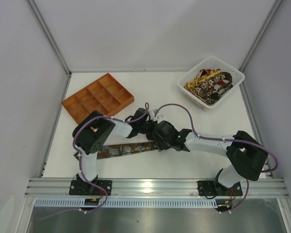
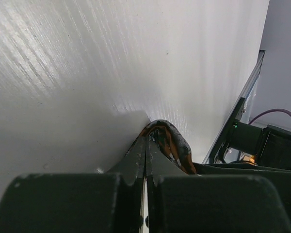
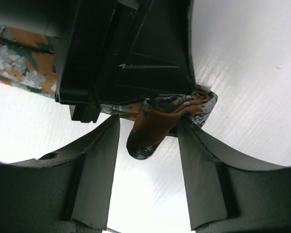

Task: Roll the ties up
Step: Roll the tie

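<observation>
One tie lies stretched along the near edge of the bench, its end folded over. My left pincer is clamped tight on that fold; my right pincer straddles it, spread wide, gripping nothing. I judge the roll barely begun; next, the fold needs turning over onto the strip.

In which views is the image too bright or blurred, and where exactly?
Left wrist: glare streaks the table upper left; the left pincer, shut on the tie, is blurred near the lens. Right wrist: table washed out white, right pincer dark, open. Top external: even, sharp.
</observation>
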### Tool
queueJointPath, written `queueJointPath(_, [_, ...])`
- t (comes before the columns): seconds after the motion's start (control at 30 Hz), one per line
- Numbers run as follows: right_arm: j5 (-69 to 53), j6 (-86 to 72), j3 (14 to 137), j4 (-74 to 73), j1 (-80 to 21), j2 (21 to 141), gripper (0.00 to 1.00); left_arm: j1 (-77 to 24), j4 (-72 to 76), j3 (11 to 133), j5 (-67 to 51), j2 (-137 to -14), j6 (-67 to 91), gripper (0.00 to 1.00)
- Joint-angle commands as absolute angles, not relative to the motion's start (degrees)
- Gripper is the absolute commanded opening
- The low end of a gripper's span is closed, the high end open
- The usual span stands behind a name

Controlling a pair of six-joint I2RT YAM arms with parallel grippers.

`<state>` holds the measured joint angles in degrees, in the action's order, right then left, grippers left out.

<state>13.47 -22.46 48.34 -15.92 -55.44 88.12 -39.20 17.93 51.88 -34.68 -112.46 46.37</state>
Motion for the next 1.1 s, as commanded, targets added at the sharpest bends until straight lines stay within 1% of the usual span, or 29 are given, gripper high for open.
queueJointPath(0.0, [5.48, -22.41, 46.41, -11.17, -54.15, 86.93, 0.55, -39.11, 15.91, 51.68, -33.05, -113.47, 43.6, 0.01])
queueJointPath(0.07, [2.21, -22.24, 45.18, -9.68, -52.22, 86.05, 0.55, -39.02, 15.65, 51.33, -32.44, -112.94, 42.89, 0.02])
queueJointPath(0.1, [-2.07, -22.15, 43.78, -8.01, -51.42, 85.44, 0.54, -39.02, 15.38, 51.33, -32.34, -112.5, 42.46, 0.04])
queueJointPath(0.17, [-6.3, -22.76, 42.72, -5.9, -49.23, 84.56, 0.54, -39.02, 14.59, 51.42, -32.08, -112.24, 41.49, 0.07])
queueJointPath(0.2, [-7.72, -22.85, 42.02, -5.28, -48.52, 83.77, 0.54, -39.02, 14.33, 51.42, -31.99, -112.06, 40.88, 0.11])
queueJointPath(0.33, [-11.77, -23.99, 39.56, -3.43, -45.62, 83.15, 0.54, -39.02, 13.8, 51.42, -31.38, -111.71, 40.17, 0.16])
queueJointPath(0.5, [-16.78, -25.92, 37.8, -0.97, -42.28, 83.41, 0.53, -39.02, 12.39, 52.65, -31.55, -112.33, 39.38, 0.18])
queueJointPath(0.53, [-19.4, -26.88, 36.4, 1.21, -40.27, 83.23, 0.53, -39.02, 10.65, 52.99, -29.9, -111.63, 38.16, 0.17])
queueJointPath(0.63, [-22.14, -28.12, 34.73, 3.33, -39.2, 83.06, 0.52, -39.02, 9.5, 53.17, -29.1, -110.92, 37.36, 0.18])
queueJointPath(0.9, [-24.61, -28.74, 33.4, 4.57, -36.92, 82.97, 0.5, -39.02, 6.15, 55.19, -28.39, -109.87, 35.07, 0.18])
queueJointPath(1.0, [-25.48, -29.09, 32.96, 5.18, -36.56, 82.79, 0.49, -39.02, 5.36, 55.63, -27.86, -109.6, 34.54, 0.21])
queueJointPath(1.07, [-26.1, -29.53, 32.78, 5.54, -36.21, 82.79, 0.49, -39.02, 5.01, 55.9, -27.69, -109.34, 33.93, 0.25])
